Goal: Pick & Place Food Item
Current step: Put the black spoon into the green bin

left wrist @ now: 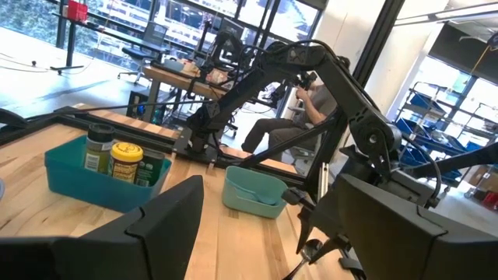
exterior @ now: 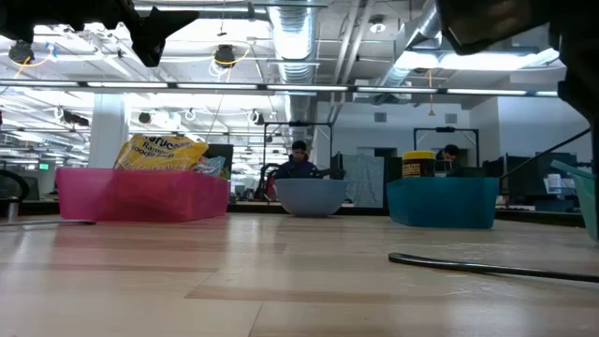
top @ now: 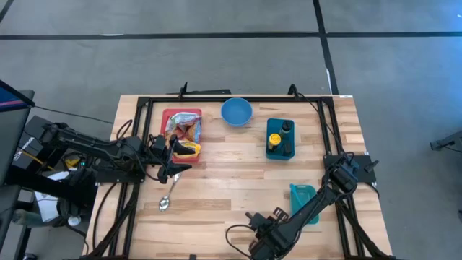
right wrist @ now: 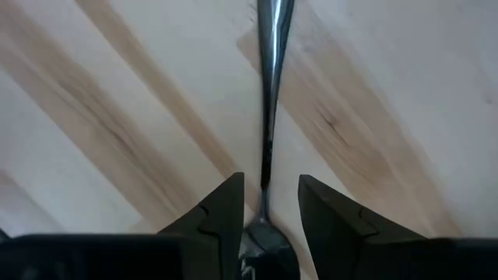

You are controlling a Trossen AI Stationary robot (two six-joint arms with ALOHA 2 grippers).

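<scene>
Snack bags [top: 183,127] fill a pink bin [top: 167,115] at the table's far left; one bag [exterior: 165,153] sticks up above the bin's rim. My left gripper [top: 170,154] hovers open at the bin's near side, nothing between its fingers [left wrist: 167,222]. My right gripper [top: 254,221] points down near the table's front edge, open. Its fingers [right wrist: 226,206] stand on either side of a metal utensil's handle [right wrist: 268,93], which lies flat on the wood [exterior: 487,267]. I cannot see them touching it.
A blue bowl [top: 236,112] and a teal bin with bottles [top: 280,139] stand at the far side. A light teal container [top: 303,198] sits beside my right arm. A metal spoon [top: 167,195] lies near my left gripper. A black frame [top: 216,97] rims the table.
</scene>
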